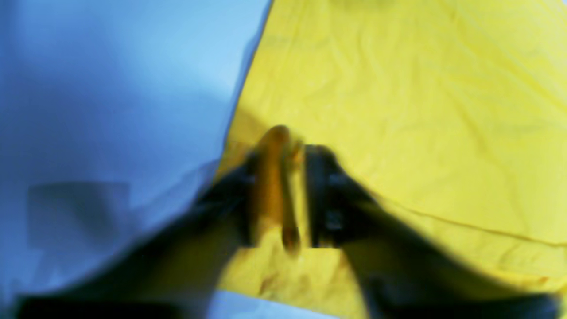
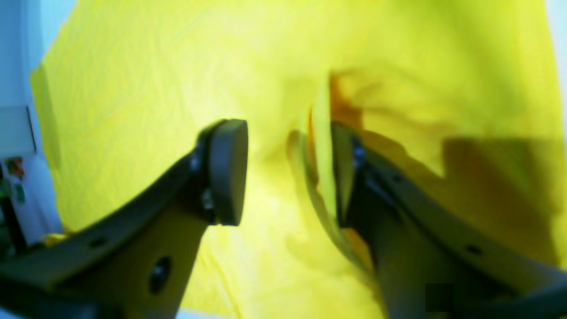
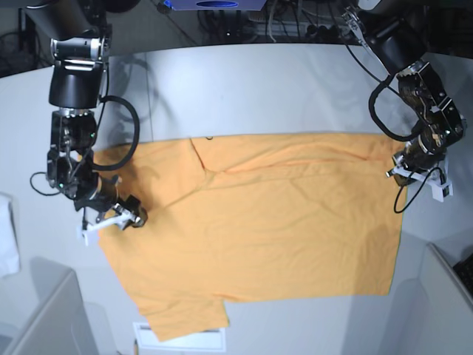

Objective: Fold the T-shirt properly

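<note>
The T-shirt (image 3: 266,222) lies spread flat on the table, light orange in the base view and yellow in both wrist views. My left gripper (image 3: 403,168) is at the shirt's right edge. In the left wrist view it (image 1: 288,177) is slightly open over a raised fold of the shirt's edge (image 1: 398,110), though the picture is blurred. My right gripper (image 3: 120,215) is at the shirt's left edge. In the right wrist view it (image 2: 283,173) is open over the shirt (image 2: 146,97). A raised fold of cloth stands against the inner face of its right finger (image 2: 350,177), and the left pad (image 2: 226,170) is apart from it.
A white cloth (image 3: 7,244) lies at the left edge. Grey bins stand at the front left (image 3: 44,318) and front right (image 3: 443,296). A white label (image 3: 181,339) lies by the shirt's lower sleeve. Cables run along the back edge (image 3: 295,29).
</note>
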Tool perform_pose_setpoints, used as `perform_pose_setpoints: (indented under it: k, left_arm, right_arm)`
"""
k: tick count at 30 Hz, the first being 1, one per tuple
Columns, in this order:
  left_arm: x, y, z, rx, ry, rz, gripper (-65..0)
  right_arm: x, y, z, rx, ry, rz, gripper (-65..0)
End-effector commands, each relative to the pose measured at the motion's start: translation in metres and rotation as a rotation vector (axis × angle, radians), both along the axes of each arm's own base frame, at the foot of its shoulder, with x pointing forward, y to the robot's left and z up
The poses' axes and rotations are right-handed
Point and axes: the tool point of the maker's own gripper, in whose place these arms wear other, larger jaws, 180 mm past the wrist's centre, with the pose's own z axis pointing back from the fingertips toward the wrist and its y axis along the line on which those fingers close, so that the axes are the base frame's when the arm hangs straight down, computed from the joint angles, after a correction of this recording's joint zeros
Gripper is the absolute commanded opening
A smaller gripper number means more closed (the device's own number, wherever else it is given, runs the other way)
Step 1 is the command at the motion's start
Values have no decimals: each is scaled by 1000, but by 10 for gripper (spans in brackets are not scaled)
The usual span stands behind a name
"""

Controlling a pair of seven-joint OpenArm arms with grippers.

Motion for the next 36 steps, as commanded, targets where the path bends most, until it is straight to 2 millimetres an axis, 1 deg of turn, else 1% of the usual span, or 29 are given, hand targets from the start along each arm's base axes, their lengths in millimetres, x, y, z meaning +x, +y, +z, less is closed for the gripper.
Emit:
perform_pose_setpoints:
  k: [1, 2, 3, 5, 6, 7, 9, 10, 12, 13, 14, 17, 19, 21, 23, 26, 28, 29, 31, 33, 36]
  left_arm:
    - [11, 9, 19, 31, -58, 1, -332]
    - [12, 9, 22, 37, -64, 1, -272]
    - [13, 11, 25, 41, -69, 1, -212]
    - [16, 13, 29, 46, -81, 1, -135]
    - [17, 14, 35, 52, -95, 2, -110]
    - [16, 17, 41, 65, -109, 8, -95]
    - [8, 34, 60, 92, -160, 67, -94]
    - [0, 42, 66, 96, -182, 106, -94]
    - [-17, 49, 70, 105, -197, 156, -94]
    - [-26, 51, 71, 124, -198, 153, -94]
    - [-32, 49, 72, 150, -192, 119, -94]
    - [-49, 35, 56, 164, -150, 42, -94]
    - [-66, 35, 41, 143, -116, 64, -94]
    - [-82, 37, 28, 111, -93, 109, -94]
    - [-90, 41, 17, 85, -76, 138, -94]
    - [-93, 32, -1, 47, -46, 97, -94]
    - [-90, 27, -14, 6, -32, 91, -94]
    - [-87, 26, -15, -4, -36, 92, -95]
    - [-84, 22, -24, -36, -29, 94, -95]
    - [-83, 18, -31, -65, -21, 96, -95]
    - [-77, 15, -35, -88, -25, 95, -95]
  right_arm:
    - [18, -15, 27, -13, -93, -32, -369]
    - [15, -20, 27, -22, -104, -48, -383]
    - [15, -26, 30, -28, -128, -67, -401]
    - [14, -38, 40, -36, -177, -120, -428]
    - [11, -44, 44, -41, -192, -154, -437]
    - [7, -51, 48, -45, -204, -193, -438]
    - [-3, -68, 62, -60, -244, -290, -438]
    - [-10, -72, 67, -61, -267, -335, -441]
    - [-29, -84, 70, -61, -272, -435, -441]
    - [-39, -89, 72, -62, -270, -478, -441]
    - [-48, -90, 70, -55, -258, -507, -441]
    - [-70, -87, 61, -32, -216, -569, -441]
    - [-83, -84, 53, -20, -190, -588, -441]
    - [-101, -78, 39, -2, -147, -611, -437]
    - [-118, -64, 22, 40, -95, -641, -437]
    - [-140, -54, 1, 90, -32, -698, -435]
    - [-144, -51, -6, 107, -10, -714, -435]
    - [-143, -49, -7, 107, -12, -707, -435]
    - [-141, -51, -10, 96, -31, -705, -435]
    - [-142, -54, -17, 85, -27, -725, -435]
    - [-140, -58, -24, 76, -27, -747, -435]
